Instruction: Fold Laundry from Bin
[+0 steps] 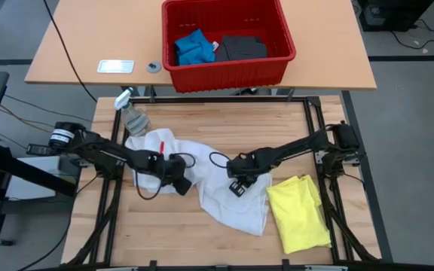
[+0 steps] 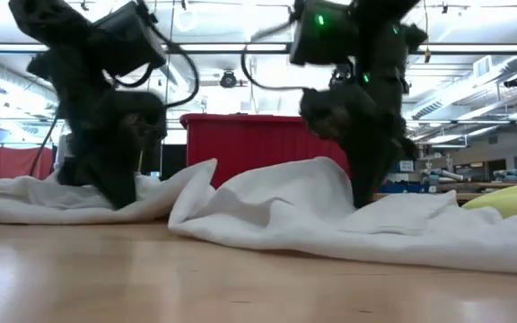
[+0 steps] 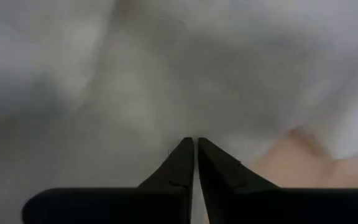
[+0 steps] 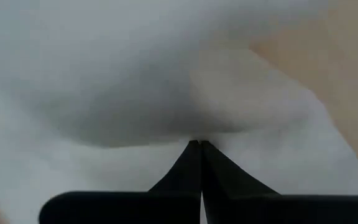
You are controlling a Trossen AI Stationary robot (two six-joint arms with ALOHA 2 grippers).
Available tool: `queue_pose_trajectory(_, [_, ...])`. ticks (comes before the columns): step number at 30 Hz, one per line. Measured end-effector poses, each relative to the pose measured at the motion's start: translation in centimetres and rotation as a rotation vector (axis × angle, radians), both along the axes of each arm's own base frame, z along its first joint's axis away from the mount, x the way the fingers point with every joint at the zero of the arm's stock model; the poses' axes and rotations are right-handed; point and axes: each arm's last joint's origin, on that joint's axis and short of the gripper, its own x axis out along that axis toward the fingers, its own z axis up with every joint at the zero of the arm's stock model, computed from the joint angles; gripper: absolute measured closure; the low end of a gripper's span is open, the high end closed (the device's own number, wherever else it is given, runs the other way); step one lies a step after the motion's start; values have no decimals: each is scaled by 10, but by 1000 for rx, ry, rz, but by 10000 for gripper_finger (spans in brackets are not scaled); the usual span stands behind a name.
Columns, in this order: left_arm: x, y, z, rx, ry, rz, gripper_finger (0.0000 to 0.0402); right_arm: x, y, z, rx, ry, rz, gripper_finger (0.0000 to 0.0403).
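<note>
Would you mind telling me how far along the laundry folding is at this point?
Looks done: the yellow T-shirt lies folded on the wooden table, at its right. In hand: the white shirt is spread out crumpled, with the left pincer and the right pincer both down on it, the right shut on the cloth. Left: a blue piece and a dark grey piece are in the red bin.

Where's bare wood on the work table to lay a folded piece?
Bare wood between the red plastic bin and the crumpled white shirt; also the front-left corner. Crowded: centre, both grippers on the shirt; folded yellow T-shirt front right.
</note>
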Motion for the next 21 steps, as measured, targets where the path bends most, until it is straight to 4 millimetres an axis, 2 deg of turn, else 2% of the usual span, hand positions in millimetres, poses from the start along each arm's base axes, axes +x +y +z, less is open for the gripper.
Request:
queue_pose_trajectory(3, [1, -4, -8, 12, 36, 46, 384, -6, -3, -11, 13, 17, 5, 398])
queue_pose_trajectory(6, [5, -2, -15, 4, 44, 71, 390, -11, 5, -20, 92, 31, 51, 398])
queue_pose_trajectory(12, [27, 8, -27, -4, -85, 99, 392, -13, 53, -24, 381, -22, 247, 399])
queue_pose_trajectory(15, [41, 8, -32, -25, -202, 44, 392, -9, 70, -7, 460, -91, 347, 399])
queue_pose_trajectory(18, [53, 2, -35, -16, -226, -75, 392, -5, 64, 14, 423, -177, 379, 399])
queue_pose_trajectory(21, [60, -11, -31, -23, -200, -213, 393, -1, 40, 29, 332, -263, 347, 399])
